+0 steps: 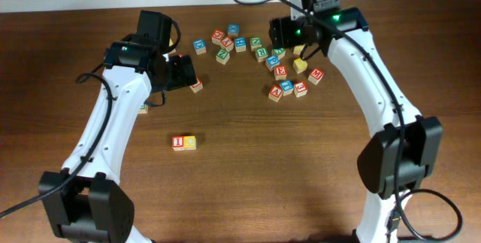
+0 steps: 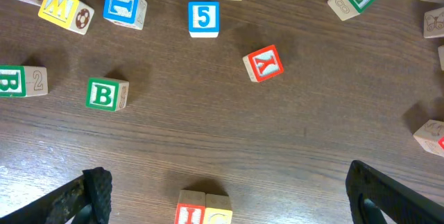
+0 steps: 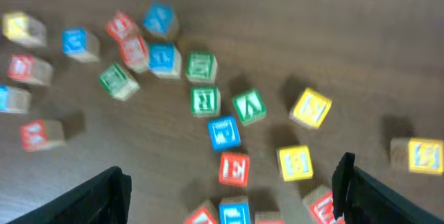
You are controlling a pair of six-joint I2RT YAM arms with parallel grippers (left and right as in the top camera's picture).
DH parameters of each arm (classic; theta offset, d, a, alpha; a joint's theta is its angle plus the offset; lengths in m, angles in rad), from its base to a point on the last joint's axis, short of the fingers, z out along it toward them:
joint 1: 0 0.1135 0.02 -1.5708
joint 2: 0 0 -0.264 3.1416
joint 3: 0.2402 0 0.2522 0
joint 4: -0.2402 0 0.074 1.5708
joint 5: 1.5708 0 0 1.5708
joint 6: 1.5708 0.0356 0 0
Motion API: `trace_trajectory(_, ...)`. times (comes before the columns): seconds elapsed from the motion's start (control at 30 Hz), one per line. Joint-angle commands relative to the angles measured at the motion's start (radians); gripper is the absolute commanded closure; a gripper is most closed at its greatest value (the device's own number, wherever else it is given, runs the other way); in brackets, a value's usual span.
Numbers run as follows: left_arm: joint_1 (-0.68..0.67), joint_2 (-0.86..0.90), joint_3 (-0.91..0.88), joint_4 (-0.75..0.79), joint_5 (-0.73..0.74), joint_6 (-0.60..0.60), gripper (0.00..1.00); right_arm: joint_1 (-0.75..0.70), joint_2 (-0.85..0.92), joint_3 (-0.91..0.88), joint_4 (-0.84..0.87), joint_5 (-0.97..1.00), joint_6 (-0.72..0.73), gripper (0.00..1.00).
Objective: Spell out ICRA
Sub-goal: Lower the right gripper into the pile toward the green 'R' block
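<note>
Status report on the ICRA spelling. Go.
Left claw open, right claw open, both empty. I cube and C cube side by side, touching. Last two letters not yet placed. Nothing blocking the row's open end.

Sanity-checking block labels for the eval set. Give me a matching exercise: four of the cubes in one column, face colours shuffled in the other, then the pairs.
Cubes:
1. I cube, in the pair near the front of the table
2. C cube, touching it
3. 5 cube, left wrist view
4. B cube, left wrist view

Face colour:
a. green
b. red
c. blue
d. yellow

Pairs: 1-b, 2-d, 3-c, 4-a
</note>
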Motion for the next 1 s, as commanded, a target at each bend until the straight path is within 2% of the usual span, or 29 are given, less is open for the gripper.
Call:
trace_trajectory(0.0, 0.000, 0.000, 0.018, -0.001, -0.008, 0.009, 0.01, 0.003, 0.039, -0.019, -0.030, 0.009, -0.002, 0.14)
trace_trajectory(0.1, 0.000, 0.000, 0.018, -0.001, -0.008, 0.008, 0.01, 0.004, 0.049, -0.025, -0.007, -0.007, 0.047, 0.15)
trace_trajectory(0.13, 0.000, 0.000, 0.018, -0.001, -0.008, 0.008, 0.01, 0.008, 0.055, -0.026, 0.017, -0.005, 0.046, 0.23)
trace_trajectory(0.17, 0.000, 0.000, 0.018, -0.001, -0.008, 0.008, 0.01, 0.008, 0.059, -0.026, 0.032, -0.005, 0.046, 0.36)
trace_trajectory(0.2, 0.000, 0.000, 0.018, -0.001, -0.008, 0.009, 0.01, 0.010, 0.065, -0.026, 0.045, -0.005, 0.046, 0.72)
trace_trajectory(0.23, 0.000, 0.000, 0.018, -0.001, -0.008, 0.008, 0.01, 0.010, 0.069, -0.026, 0.056, -0.005, 0.046, 0.96)
trace_trajectory(0.43, 0.000, 0.000, 0.018, -0.001, -0.008, 0.009, 0.01, 0.012, 0.106, -0.026, 0.164, -0.005, 0.046, 0.96)
trace_trajectory(0.47, 0.000, 0.000, 0.018, -0.001, -0.008, 0.008, 0.01, 0.016, 0.121, -0.026, 0.206, -0.005, 0.046, 0.93)
trace_trajectory(0.53, 0.000, 0.000, 0.018, -0.001, -0.008, 0.008, 0.01, 0.022, 0.140, -0.026, 0.258, -0.005, 0.046, 0.77)
trace_trajectory(0.6, 0.000, 0.000, 0.018, -0.001, -0.008, 0.008, 0.01, 0.027, 0.169, -0.026, 0.314, -0.005, 0.045, 0.49)
trace_trajectory(0.63, 0.000, 0.000, 0.018, -0.001, -0.008, 0.008, 0.01, 0.029, 0.185, -0.026, 0.336, -0.005, 0.045, 0.38)
trace_trajectory(0.83, 0.000, 0.000, 0.018, -0.001, -0.008, 0.008, 0.01, 0.068, 0.289, -0.026, 0.423, -0.005, 0.039, 0.24)
trace_trajectory(0.97, 0.000, 0.000, 0.018, -0.001, -0.008, 0.008, 0.01, 0.092, 0.344, -0.026, 0.438, -0.004, 0.026, 0.24)
